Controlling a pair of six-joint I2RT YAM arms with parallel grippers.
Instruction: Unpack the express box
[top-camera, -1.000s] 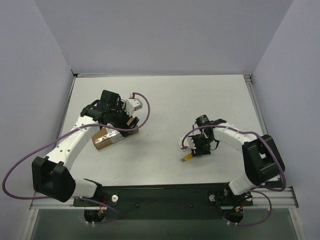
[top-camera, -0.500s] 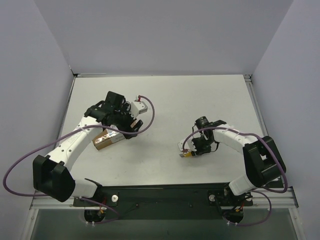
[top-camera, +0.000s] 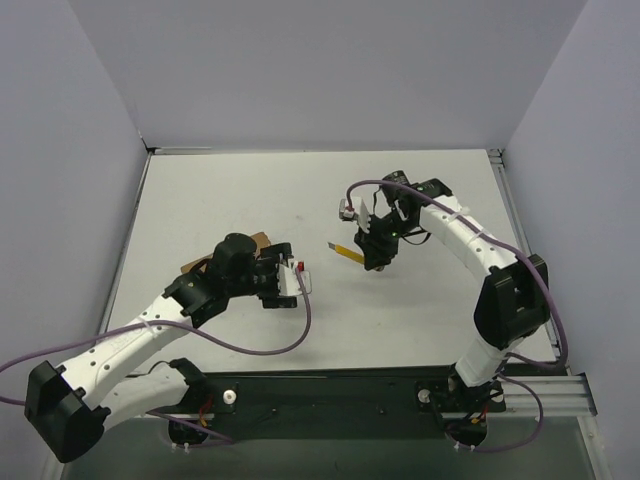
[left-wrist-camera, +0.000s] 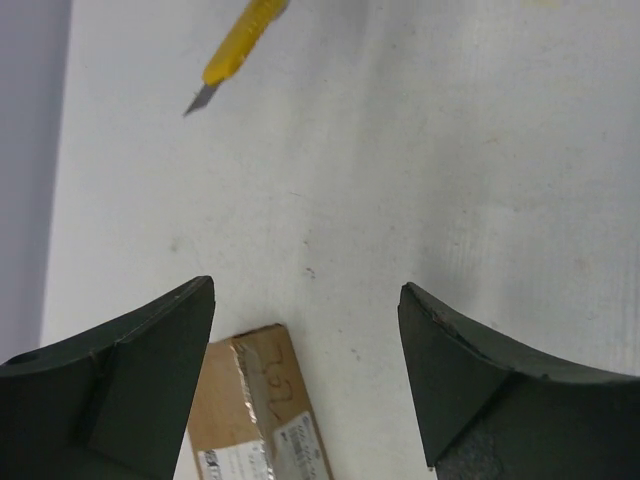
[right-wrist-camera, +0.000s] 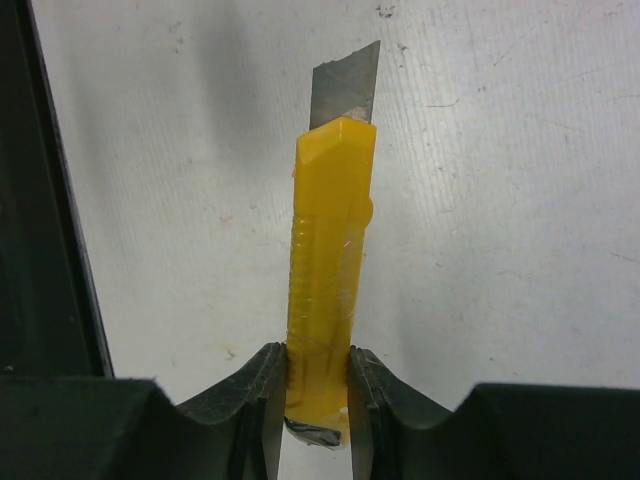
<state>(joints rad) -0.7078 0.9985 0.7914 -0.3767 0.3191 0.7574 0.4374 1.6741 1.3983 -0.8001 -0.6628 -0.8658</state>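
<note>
The express box (left-wrist-camera: 255, 410), brown card with a tape strip and a white label, lies on the table below and between the fingers (left-wrist-camera: 130, 380) of my open left gripper (left-wrist-camera: 305, 300), untouched. From above, my left arm hides most of the box (top-camera: 262, 240), and the left gripper (top-camera: 272, 285) hangs just right of it. My right gripper (right-wrist-camera: 317, 360) is shut on the rear end of a yellow utility knife (right-wrist-camera: 330, 270), its blade (right-wrist-camera: 345, 95) extended. In the top view the right gripper (top-camera: 372, 250) holds the knife (top-camera: 345, 250) pointing left, toward the box.
The white table (top-camera: 330, 190) is walled by grey panels at the back and both sides. A metal rail (top-camera: 505, 200) runs along its right edge. Purple cables loop off both arms. In the left wrist view the knife (left-wrist-camera: 240, 50) shows far ahead.
My right gripper has shut on the knife, lifted it and carried it back and left. The left arm has swung from the far side of the box to its near side.
</note>
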